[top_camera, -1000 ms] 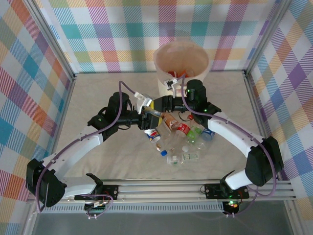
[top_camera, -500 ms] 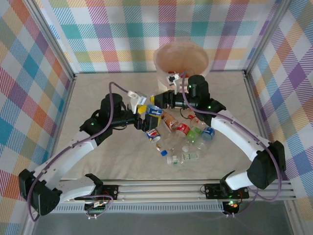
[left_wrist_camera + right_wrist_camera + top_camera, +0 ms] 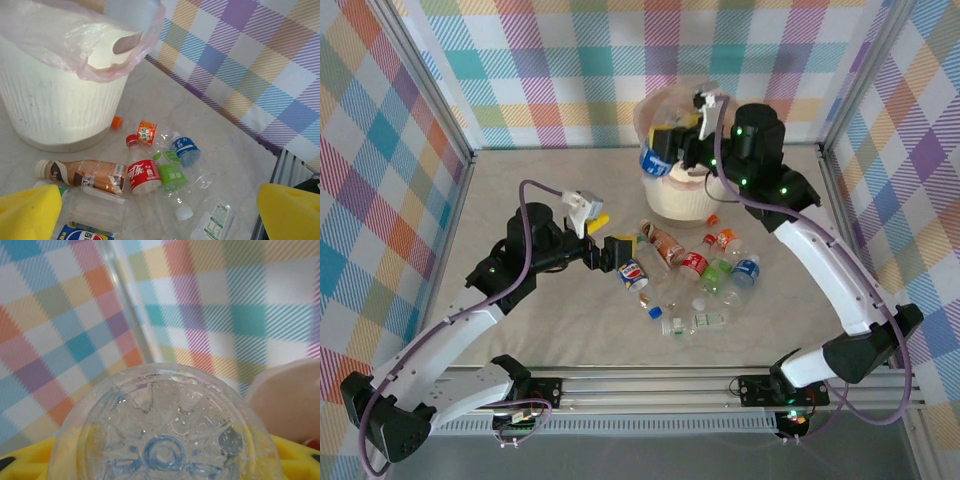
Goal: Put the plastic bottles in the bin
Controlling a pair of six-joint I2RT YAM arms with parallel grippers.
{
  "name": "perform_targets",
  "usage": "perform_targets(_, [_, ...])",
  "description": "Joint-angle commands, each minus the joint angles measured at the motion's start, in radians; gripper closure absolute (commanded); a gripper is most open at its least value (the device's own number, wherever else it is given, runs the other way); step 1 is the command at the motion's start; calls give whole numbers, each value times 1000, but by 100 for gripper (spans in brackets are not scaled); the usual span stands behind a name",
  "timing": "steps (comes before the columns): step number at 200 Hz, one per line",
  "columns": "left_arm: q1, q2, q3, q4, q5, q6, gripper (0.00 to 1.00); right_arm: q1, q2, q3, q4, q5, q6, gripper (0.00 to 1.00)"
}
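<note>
Plaid walls point(image 3: 570, 70) box in the pale bench point(image 3: 550, 170), which has open room along its left side. Upper centre stands the large round cream-white plastic bin point(image 3: 692, 200), its right rim crossed by the right arm. Spread left fingers point(image 3: 290, 210) hang just beside the heap of small clear plastic bottles point(image 3: 695, 285) mid-frame. Above the bin's left rim, right fingers point(image 3: 672, 140) pinch a blue-labelled clear bottle point(image 3: 653, 160); its ribbed base hides most of them in the wrist view.

We see a large round cream-white plastic bin point(image 3: 670, 200) upright, far centre. Small clear plastic bottles point(image 3: 693, 263) w/ red, blue, green, brown labels lie scattered near of it; one blue-labelled clear bottle point(image 3: 655, 158) is raised over its left rim.
</note>
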Motion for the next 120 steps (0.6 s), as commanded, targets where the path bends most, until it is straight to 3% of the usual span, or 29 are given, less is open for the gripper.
perform_targets(1, [-7,4,-4,5,-27,-16,0,-36,65,83,-33,149,-60,55])
perform_targets(52, [-7,21,-2,-28,-47,-11,0,-118,204,237,-75,280,-56,53])
perform_targets(120, [-7,36,-1,-52,-79,-15,0,-225,493,543,-283,226,53,52])
